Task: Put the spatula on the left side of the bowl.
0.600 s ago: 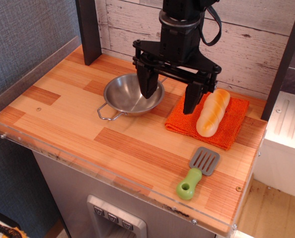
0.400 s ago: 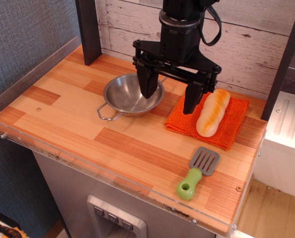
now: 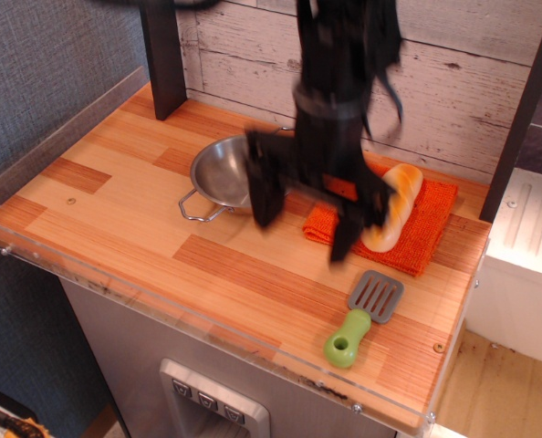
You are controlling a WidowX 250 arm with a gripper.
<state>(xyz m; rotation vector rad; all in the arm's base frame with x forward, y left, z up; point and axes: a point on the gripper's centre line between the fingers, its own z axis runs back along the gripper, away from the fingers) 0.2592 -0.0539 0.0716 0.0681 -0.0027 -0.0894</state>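
We see the end effector [image 3: 306, 222], blurred, with its two dark fingers spread wide and nothing between them, hanging above the desk [image 3: 116, 196] just right of the bowl [image 3: 218, 173]. The spatula [image 3: 365, 318] lies flat near the desk's front edge, well right of the bowl, untouched.

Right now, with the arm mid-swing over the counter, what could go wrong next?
The spatula lies near the counter's front right edge; a clumsy grasp might push it off. The open gripper hangs close to the bread roll and bowl, so a finger could clip either. Motion blur hides the exact finger positions.
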